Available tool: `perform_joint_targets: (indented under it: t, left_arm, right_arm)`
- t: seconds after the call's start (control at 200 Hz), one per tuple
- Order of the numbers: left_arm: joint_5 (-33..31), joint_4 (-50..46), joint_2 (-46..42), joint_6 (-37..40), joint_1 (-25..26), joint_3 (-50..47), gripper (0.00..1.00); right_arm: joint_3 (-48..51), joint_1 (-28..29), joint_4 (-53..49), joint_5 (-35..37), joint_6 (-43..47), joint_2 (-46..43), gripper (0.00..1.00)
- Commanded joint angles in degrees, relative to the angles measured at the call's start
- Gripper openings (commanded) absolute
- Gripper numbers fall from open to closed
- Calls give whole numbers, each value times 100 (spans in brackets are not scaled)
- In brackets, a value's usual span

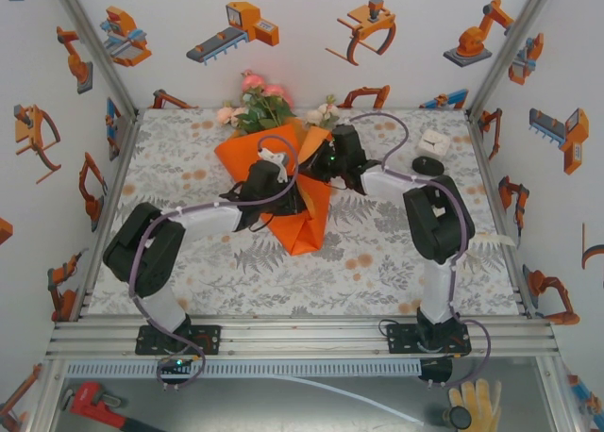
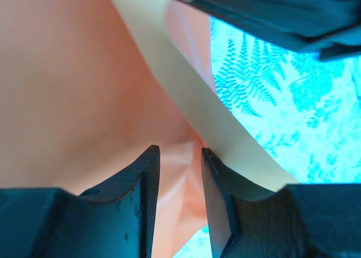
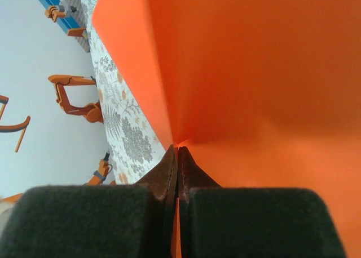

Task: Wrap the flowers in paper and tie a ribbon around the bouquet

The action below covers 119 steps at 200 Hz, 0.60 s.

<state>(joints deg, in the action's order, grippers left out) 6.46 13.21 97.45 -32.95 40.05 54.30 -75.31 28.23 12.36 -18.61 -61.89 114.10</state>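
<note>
Hold the paper (image 1: 304,226), lying at the middle of the table (image 1: 396,253) with the flowers (image 1: 257,107) at its far end, pinched in the clenched right gripper (image 3: 177,148). Close the parted left gripper (image 2: 180,152) on its loose edge; pull snug.

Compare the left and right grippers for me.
The left gripper has its fingers apart; the right gripper has its fingers pressed together. The right gripper pinches a fold of the paper; the left gripper only has paper showing in its gap. Both are down at the orange paper.
</note>
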Motion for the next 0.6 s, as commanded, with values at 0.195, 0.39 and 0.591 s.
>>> perform_joint_targets:
  t: [0.195, 0.39, 0.591]
  left_arm:
    - [-102, -561, -1289, -327, 53, -661, 41]
    - [594, -193, -1423, -938, 197, -805, 53]
    - [-41, -477, -1207, -1182, 583, -590, 76]
  right_arm:
    - [-284, 49, 171, -64, 1, 221, 6]
    - [-265, 126, 188, -55, 19, 345, 7]
    - [-377, 220, 125, -30, 61, 427, 7]
